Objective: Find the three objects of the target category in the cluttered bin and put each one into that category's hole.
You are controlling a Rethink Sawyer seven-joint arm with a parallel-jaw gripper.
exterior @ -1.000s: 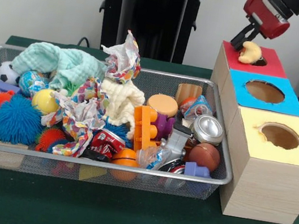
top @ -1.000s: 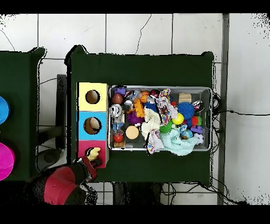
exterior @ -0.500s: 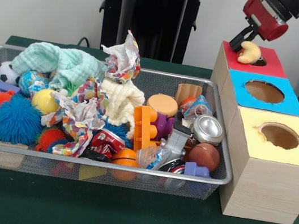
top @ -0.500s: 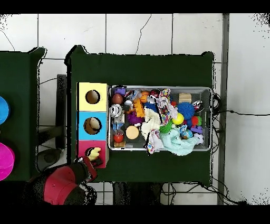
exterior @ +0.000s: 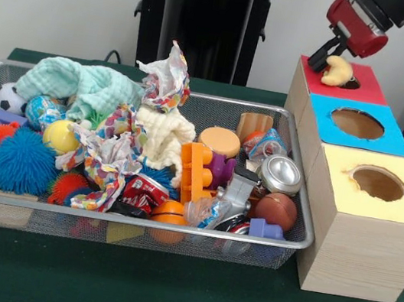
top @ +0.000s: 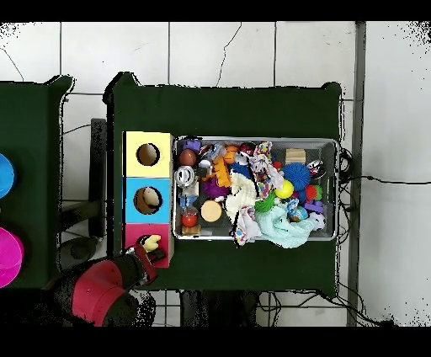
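Hand (exterior: 328,61) clamped on a yellow toy banana (exterior: 339,70) hangs over the hole of the red box (exterior: 368,85), having edged slightly back along the box in the past second. The banana sits at the hole's rim, not yet dropped; release looks imminent beside the cluttered basket (exterior: 128,220).

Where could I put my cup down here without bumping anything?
The bare green tablecloth in front of the wire bin and the yellow box is free. The bin itself is packed full. Avoid the red box, where the gripper holds a yellow piece.
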